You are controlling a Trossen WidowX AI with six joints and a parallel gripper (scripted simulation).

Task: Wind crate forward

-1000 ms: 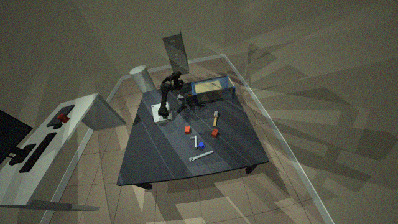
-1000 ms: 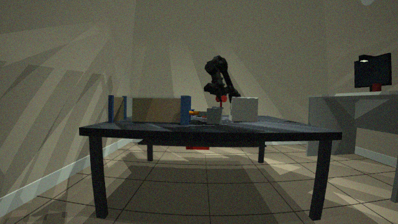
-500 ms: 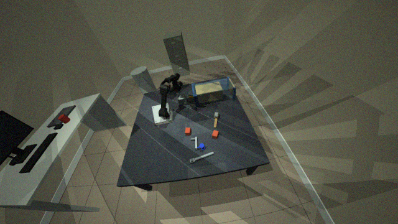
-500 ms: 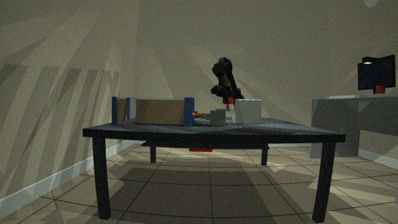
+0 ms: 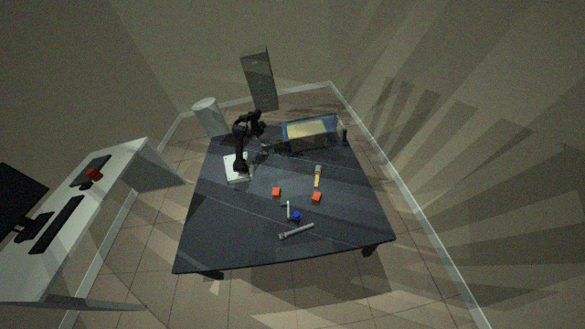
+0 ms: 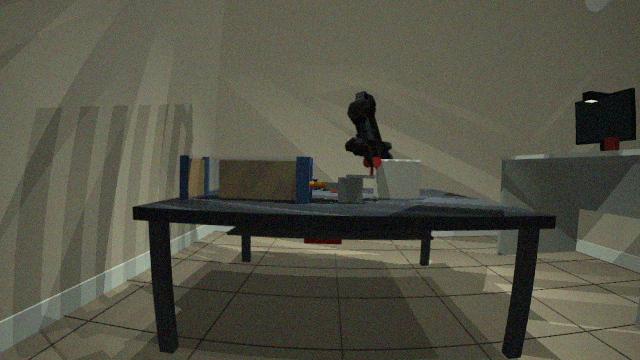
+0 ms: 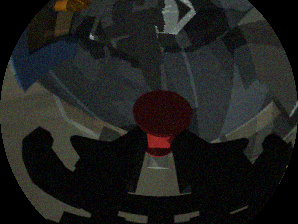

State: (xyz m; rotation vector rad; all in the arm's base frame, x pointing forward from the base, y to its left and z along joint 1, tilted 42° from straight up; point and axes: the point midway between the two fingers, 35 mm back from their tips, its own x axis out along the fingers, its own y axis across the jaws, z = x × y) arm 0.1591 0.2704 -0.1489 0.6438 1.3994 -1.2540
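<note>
My gripper (image 6: 372, 163) (image 7: 159, 123) is shut on the red grip (image 7: 162, 111) of the winch handle (image 6: 360, 176). The handle's arm runs level from over the grey winch (image 6: 350, 189) out to the grip. Its key end is hidden. The tan crate (image 5: 305, 130) (image 6: 257, 180) looks flat inside the clear-panelled cubby with blue posts (image 6: 304, 180). Its winch-side end is close to the blue posts; whether it touches the steel frame I cannot tell. An orange strap part (image 5: 281, 143) (image 6: 318, 184) shows between cubby and winch.
Away from the cubby lie a yellow-handled tool (image 5: 316, 179), two orange blocks (image 5: 276, 192) (image 5: 316, 197), a pale L-shaped tool (image 5: 288, 209), a blue-knobbed piece (image 5: 296, 216) and a grey wrench-like bar (image 5: 298, 230). The arm's white base (image 5: 231, 175) (image 6: 398, 178) stands beside the winch.
</note>
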